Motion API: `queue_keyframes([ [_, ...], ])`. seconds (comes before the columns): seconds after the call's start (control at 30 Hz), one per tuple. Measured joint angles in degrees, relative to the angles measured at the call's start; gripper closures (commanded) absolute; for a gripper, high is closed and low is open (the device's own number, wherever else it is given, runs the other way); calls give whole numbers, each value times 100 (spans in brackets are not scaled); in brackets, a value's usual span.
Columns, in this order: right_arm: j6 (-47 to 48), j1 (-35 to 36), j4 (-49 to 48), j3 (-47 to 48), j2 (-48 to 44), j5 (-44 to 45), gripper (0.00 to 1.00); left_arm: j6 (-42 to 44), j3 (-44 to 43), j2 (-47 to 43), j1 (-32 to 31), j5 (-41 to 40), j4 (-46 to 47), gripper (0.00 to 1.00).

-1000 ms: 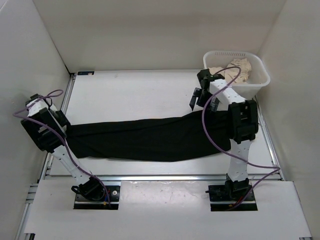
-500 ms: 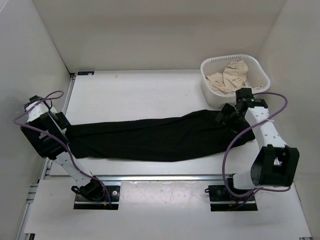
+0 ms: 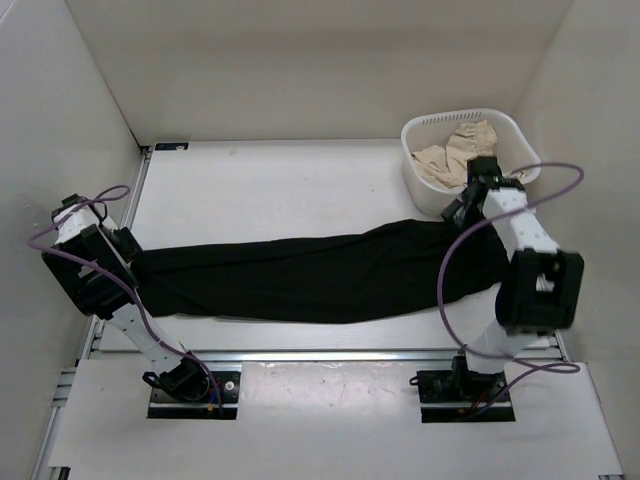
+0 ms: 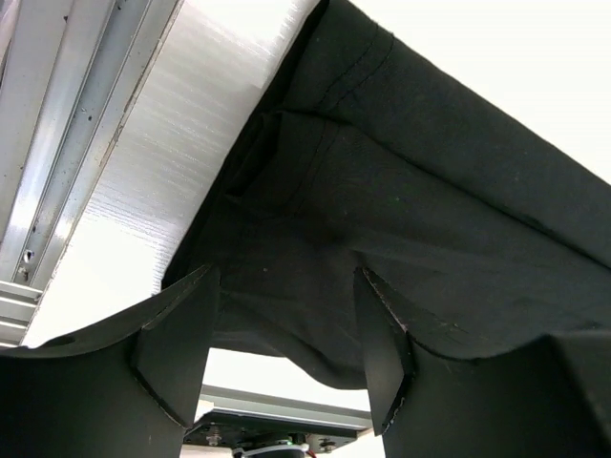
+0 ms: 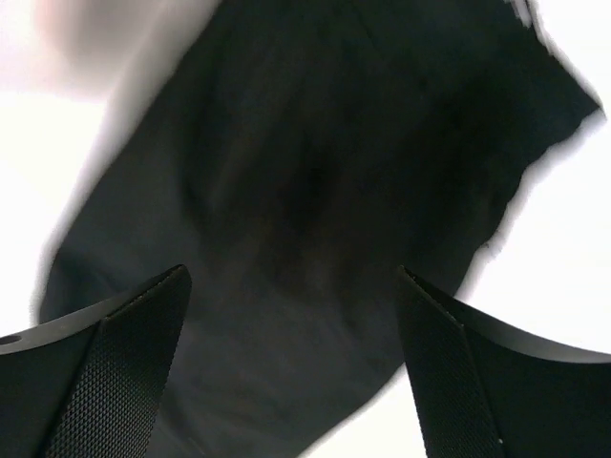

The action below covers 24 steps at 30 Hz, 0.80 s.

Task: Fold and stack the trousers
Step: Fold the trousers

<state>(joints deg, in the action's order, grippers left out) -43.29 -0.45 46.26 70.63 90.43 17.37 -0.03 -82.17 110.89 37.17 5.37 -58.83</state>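
Black cloth: the trousers (image 3: 320, 275) lie stretched flat from side to side across the counter (image 3: 280, 190), toward its front edge. The narrow hemmed end is at the left and the wider end at the right.
Step in hand: to my eye, taking hold of both ends, ready for a first fold.
Doing it well: each tool should bite through every layer close to the edge, not just the top ply. Both should then rise together and travel evenly, so the cloth neither twists nor drags. The right end should stay clear of the basket.
Left tool (image 4: 286, 315): fingers apart, set low at the hemmed end, with cloth bulging into the gap between them. Nothing looks pinched.
Right tool (image 5: 291, 272): fingers spread wide over the wider end, in a blurred view. It holds nothing, and I cannot tell whether it touches the cloth.
Beyond: a white basket (image 3: 515, 135) of beige cloth (image 3: 450, 155) stands just behind the right tool.
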Motion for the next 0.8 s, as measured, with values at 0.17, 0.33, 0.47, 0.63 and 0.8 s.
queue_keyframes([
  [0.17,-107,39,170,2081,1934,479,6,0,2,-4,0,-33,-7,29],
  [0.33,-111,149,223,2774,2632,595,6,0,2,-26,0,-85,-37,29],
  [0.47,-111,273,168,2715,2553,605,4,0,2,-66,0,-114,-83,29],
  [0.63,-66,367,81,1613,1475,682,1,0,2,-74,0,-146,-98,29],
  [0.8,195,96,417,472,-402,675,1,0,2,-74,0,-153,-101,28],
])
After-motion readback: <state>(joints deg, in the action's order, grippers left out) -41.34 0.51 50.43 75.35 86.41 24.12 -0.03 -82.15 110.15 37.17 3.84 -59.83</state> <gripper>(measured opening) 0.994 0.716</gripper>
